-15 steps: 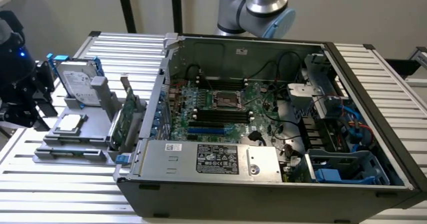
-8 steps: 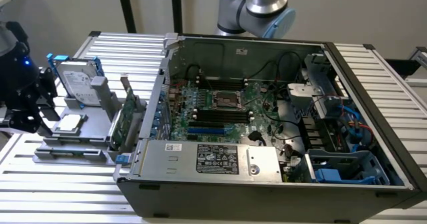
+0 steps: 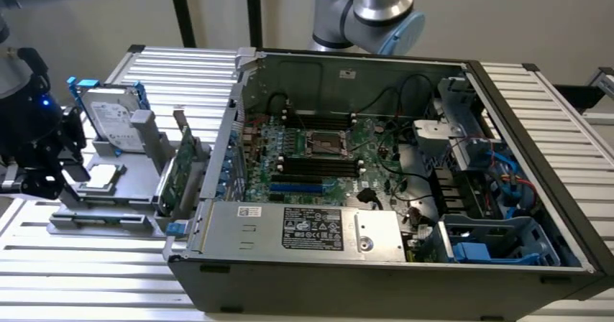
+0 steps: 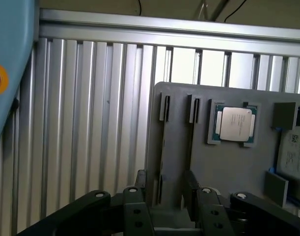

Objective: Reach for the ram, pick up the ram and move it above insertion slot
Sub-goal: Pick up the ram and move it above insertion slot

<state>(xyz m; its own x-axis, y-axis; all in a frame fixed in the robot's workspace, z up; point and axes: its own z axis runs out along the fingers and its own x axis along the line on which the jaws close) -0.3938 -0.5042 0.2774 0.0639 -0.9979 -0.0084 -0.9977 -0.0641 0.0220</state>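
Gripper (image 4: pixel 164 186) low over grey holder (image 4: pixel 228 167), fingers (image 4: pixel 190 184) spread apart, grasping nothing. Ram (image 4: pixel 162 157) stands edge-on in holder slot (thin dark strip), between fingers, clear of both. Processor (image 4: pixel 234 124) and hard drive (image 4: pixel 293 152) seated elsewhere on holder

The tray (image 4: pixel 228 172) is grey, the chip (image 4: pixel 234 123) silver edged green, the table (image 4: pixel 91 123) ribbed silver, the gripper (image 4: pixel 165 189) black, the card (image 3: pixel 188 169) green.
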